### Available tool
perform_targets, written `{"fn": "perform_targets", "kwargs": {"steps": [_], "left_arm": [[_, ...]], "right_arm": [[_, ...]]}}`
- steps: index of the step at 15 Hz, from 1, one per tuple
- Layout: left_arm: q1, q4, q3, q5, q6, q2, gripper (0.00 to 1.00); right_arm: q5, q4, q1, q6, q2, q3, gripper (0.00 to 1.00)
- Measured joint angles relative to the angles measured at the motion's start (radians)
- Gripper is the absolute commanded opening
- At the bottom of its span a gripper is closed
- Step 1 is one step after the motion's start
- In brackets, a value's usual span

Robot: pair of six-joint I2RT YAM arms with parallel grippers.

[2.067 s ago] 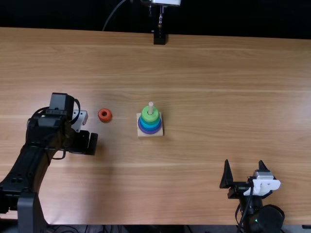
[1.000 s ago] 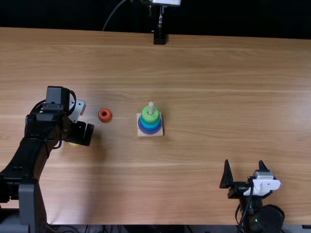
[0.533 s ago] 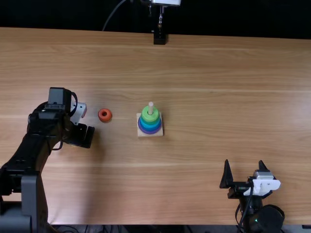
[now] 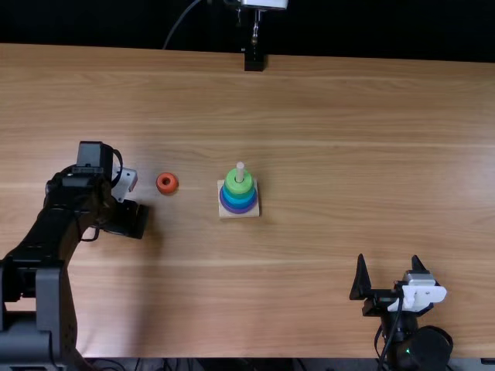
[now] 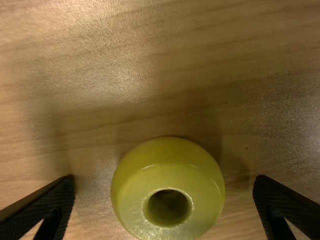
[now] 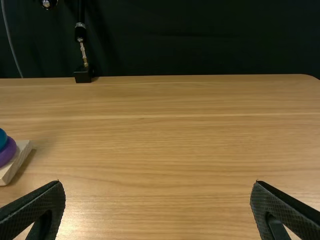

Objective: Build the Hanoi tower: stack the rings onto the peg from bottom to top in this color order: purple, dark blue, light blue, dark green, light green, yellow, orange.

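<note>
Toward the tabletop's left edge, the left gripper (image 4: 137, 220) stands wide, yellow ring (image 5: 168, 176) between its fingers.
Orange ring (image 4: 167, 190) nearby; stacked rings (image 4: 239, 196) mid-tabletop; right gripper (image 4: 389, 259) wide, toward the near right corner.

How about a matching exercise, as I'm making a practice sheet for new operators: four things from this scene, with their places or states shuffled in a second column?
Things
1. yellow ring
2. orange ring
3. purple ring
4. right gripper

Places or states
A. lowest ring around the peg
B. open, holding nothing
C. framed by the open left gripper in the left wrist view
D. loose on the table, between the left gripper and the wooden base

Right pairs: 1-C, 2-D, 3-A, 4-B
</note>
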Motion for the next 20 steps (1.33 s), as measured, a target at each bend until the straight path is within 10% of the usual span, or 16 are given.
{"fn": "perform_targets", "kwargs": {"steps": [2, 8, 14, 20], "left_arm": [[0.000, 0.001, 0.000, 0.000, -0.001, 0.000, 0.01], [0.000, -0.050, 0.030, -0.001, 0.000, 0.000, 0.00], [-0.012, -0.552, 0.400, -0.001, 0.000, 0.000, 0.00], [-0.184, -0.743, 0.790, 0.002, -0.049, 0.032, 0.00]], "right_arm": [[0.000, 0.000, 0.000, 0.000, 0.000, 0.000, 1.00], [0.000, 0.001, 0.000, 0.000, 0.000, 0.000, 1.00], [0.000, 0.000, 0.000, 0.000, 0.000, 0.000, 1.00], [0.000, 0.000, 0.000, 0.000, 0.000, 0.000, 1.00]]}}
